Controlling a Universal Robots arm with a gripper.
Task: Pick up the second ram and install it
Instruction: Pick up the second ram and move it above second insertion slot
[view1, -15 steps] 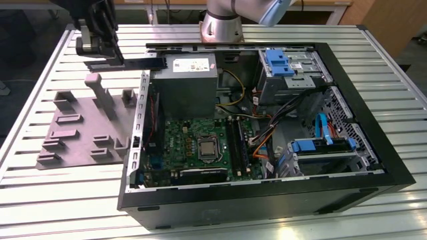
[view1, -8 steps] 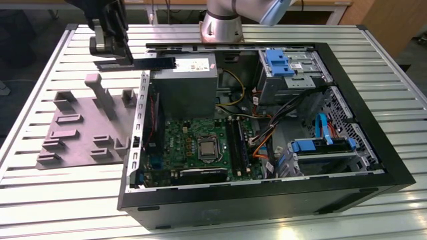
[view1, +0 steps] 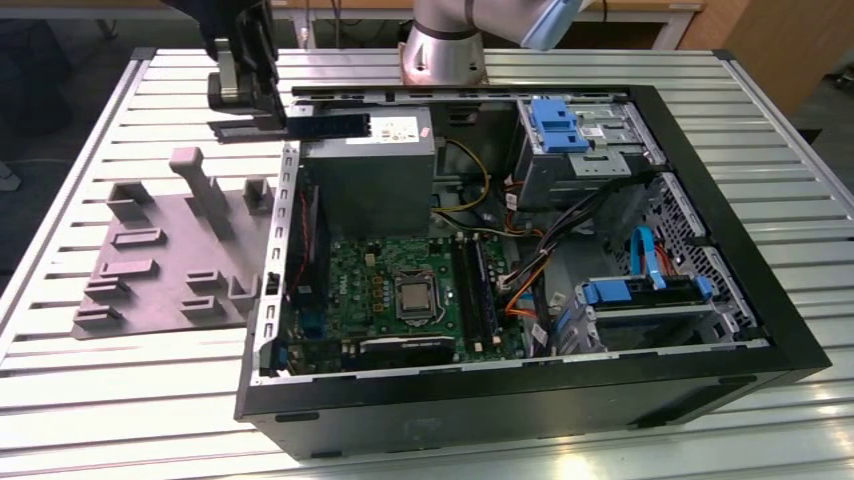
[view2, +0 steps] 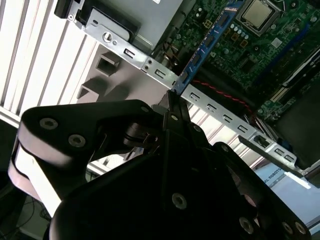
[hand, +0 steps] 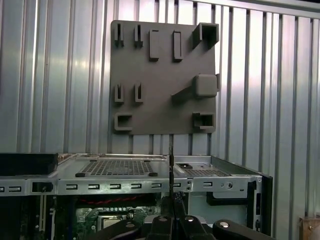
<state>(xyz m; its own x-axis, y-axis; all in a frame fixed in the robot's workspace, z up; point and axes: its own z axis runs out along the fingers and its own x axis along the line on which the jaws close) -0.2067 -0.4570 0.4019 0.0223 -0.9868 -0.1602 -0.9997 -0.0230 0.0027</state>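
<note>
One memory stick, the second ram (view2: 202, 47), is gripped near its middle by the closed pincer (view2: 170, 102). It is held clear of the slatted counter (view1: 107, 400) and points toward the motherboard (view2: 260, 50) across the metal rim (view2: 150, 64) of the open computer case (view1: 534, 400); the grey slotted tray (hand: 160, 75) lies just beside the case

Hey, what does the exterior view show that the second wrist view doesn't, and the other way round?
Exterior view's own: the blue drive caddies and the arm's base. Second wrist view's own: a close look at the pincer shut on the second ram. Shared: the motherboard's processor socket and the grey tray.
</note>
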